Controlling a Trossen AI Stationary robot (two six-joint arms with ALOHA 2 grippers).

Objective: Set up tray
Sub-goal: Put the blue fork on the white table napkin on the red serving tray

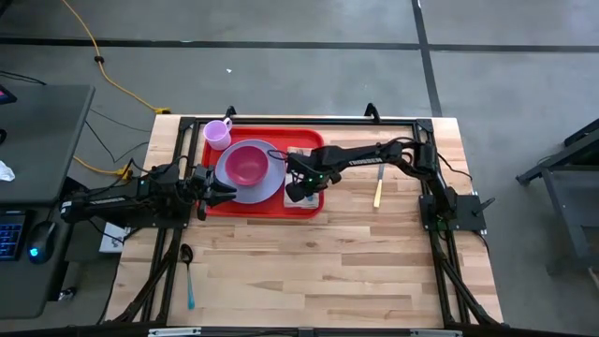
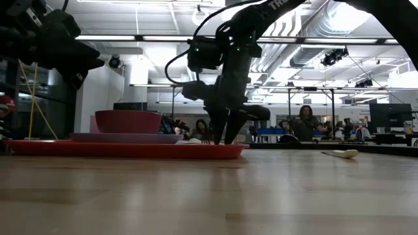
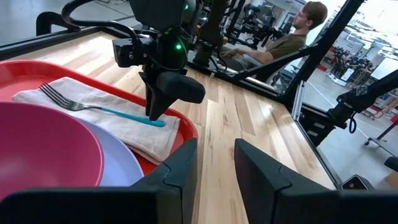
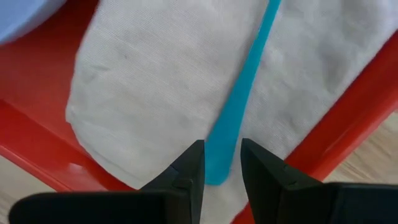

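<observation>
Upper centre of the high view: one flat red plastic tray (image 1: 265, 208), rectangular with rounded corners and a low raised rim, glossy, on a pale butcher-block wooden table (image 1: 309, 271). On the tray: one round lavender plate (image 1: 271, 187) carrying one smooth pink bowl (image 1: 246, 164); one lavender cup (image 1: 218, 134) at the tray's upper left corner; one white woven cloth napkin (image 4: 161, 93), folded, along the tray's right side; one fork (image 3: 99, 107) with metal tines and a slim teal plastic handle, flat on the napkin.

Right gripper (image 4: 217, 163) over the tray's right part, pointed down at the end of the teal handle; fingers a narrow gap apart, straddling the handle tip, holding nothing that can be made out. Left gripper (image 3: 214, 163) at the tray's left edge, near the plate rim; dark angular fingers slightly parted, nothing between them.

Off the tray: one cream-handled utensil (image 1: 378, 192) right of centre; one teal-handled spoon (image 1: 188, 273) at lower left. Several people seated in the room beyond, low view background.
</observation>
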